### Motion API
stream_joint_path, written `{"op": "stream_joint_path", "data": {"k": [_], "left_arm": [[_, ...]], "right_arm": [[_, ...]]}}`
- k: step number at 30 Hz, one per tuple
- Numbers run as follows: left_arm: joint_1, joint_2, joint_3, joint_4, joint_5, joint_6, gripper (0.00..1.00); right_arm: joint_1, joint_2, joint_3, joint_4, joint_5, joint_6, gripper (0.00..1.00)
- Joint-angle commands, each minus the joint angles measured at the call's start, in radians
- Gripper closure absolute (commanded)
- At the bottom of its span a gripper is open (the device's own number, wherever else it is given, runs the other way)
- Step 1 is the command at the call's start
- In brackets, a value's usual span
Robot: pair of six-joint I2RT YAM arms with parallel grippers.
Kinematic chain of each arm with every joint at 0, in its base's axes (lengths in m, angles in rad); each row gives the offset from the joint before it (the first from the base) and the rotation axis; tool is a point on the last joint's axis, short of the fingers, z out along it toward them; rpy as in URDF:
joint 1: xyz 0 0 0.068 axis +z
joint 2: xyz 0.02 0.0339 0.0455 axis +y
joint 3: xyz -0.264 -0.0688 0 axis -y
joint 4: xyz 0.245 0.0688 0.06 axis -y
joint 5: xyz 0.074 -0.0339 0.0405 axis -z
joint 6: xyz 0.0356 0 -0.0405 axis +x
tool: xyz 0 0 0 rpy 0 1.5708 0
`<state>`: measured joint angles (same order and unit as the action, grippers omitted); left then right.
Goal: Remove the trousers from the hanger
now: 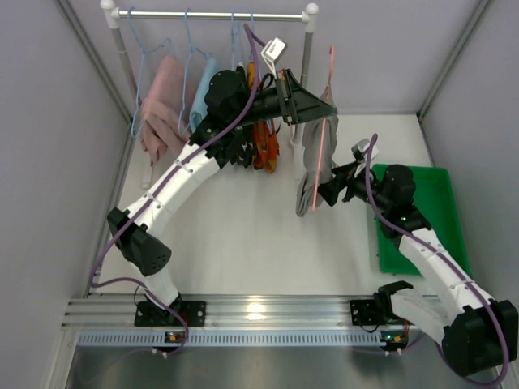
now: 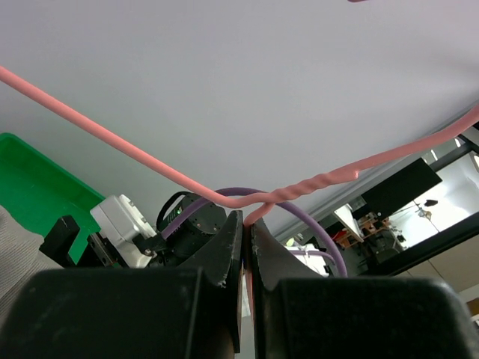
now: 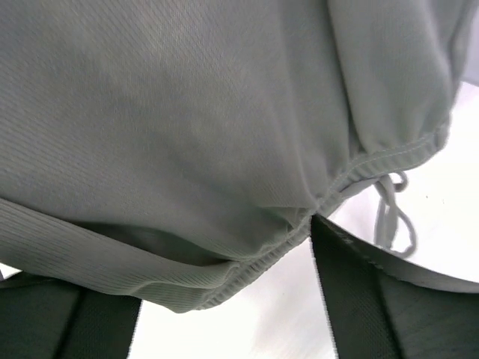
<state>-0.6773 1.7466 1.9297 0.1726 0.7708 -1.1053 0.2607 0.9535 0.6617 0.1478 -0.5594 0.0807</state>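
The grey trousers (image 1: 312, 162) hang folded over a pink hanger (image 1: 330, 97), held off the rail to the right of the rack. My left gripper (image 1: 323, 107) is shut on the hanger's wire just under its twisted neck (image 2: 314, 185); its jaws pinch the pink wire in the left wrist view (image 2: 248, 221). My right gripper (image 1: 326, 193) is open at the trousers' lower end. In the right wrist view (image 3: 202, 269) the grey hem (image 3: 247, 258) lies between the spread fingers (image 3: 359, 284). The orange-red patterned trousers (image 1: 263, 146) hang on the rack, partly hidden by my left arm.
The clothes rail (image 1: 211, 14) stands at the back with a pink garment (image 1: 162, 109) and a light-blue one (image 1: 203, 89) on blue hangers. A green tray (image 1: 434, 219) lies at the right under my right arm. White walls close in both sides.
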Motion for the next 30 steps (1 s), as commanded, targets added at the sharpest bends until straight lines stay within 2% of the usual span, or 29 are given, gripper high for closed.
{"op": "stream_joint_path", "data": {"k": [1, 2, 4, 5, 8, 10, 15, 23, 30], "left_arm": [[-0.011, -0.004, 0.029, 0.139, 0.001, -0.007, 1.0], [-0.013, -0.004, 0.026, 0.14, 0.001, -0.008, 1.0], [-0.019, -0.006, 0.019, 0.14, 0.001, -0.01, 1.0], [-0.021, -0.007, 0.005, 0.142, 0.001, -0.011, 1.0], [-0.024, -0.018, -0.021, 0.142, 0.004, -0.005, 1.0], [-0.022, -0.028, -0.05, 0.133, 0.007, 0.007, 1.0], [-0.022, -0.045, -0.084, 0.078, 0.007, 0.097, 1.0], [-0.015, -0.091, -0.164, -0.048, -0.038, 0.277, 1.0], [-0.011, -0.107, -0.199, -0.082, -0.061, 0.325, 1.0]], "right_arm": [[0.017, 0.016, 0.073, 0.14, -0.013, 0.031, 0.24], [0.017, 0.022, 0.076, 0.147, 0.001, 0.042, 0.31], [0.017, 0.042, 0.097, 0.15, 0.013, 0.057, 0.52], [0.015, 0.05, 0.107, 0.148, 0.013, 0.077, 0.72], [0.014, 0.064, 0.153, 0.122, 0.003, 0.131, 0.91], [0.014, 0.057, 0.182, 0.111, -0.007, 0.155, 0.98], [-0.008, 0.007, 0.248, 0.064, -0.025, 0.243, 1.0], [-0.179, -0.058, 0.372, 0.024, -0.117, 0.457, 1.0], [-0.296, -0.075, 0.473, 0.061, -0.171, 0.609, 1.0]]}}
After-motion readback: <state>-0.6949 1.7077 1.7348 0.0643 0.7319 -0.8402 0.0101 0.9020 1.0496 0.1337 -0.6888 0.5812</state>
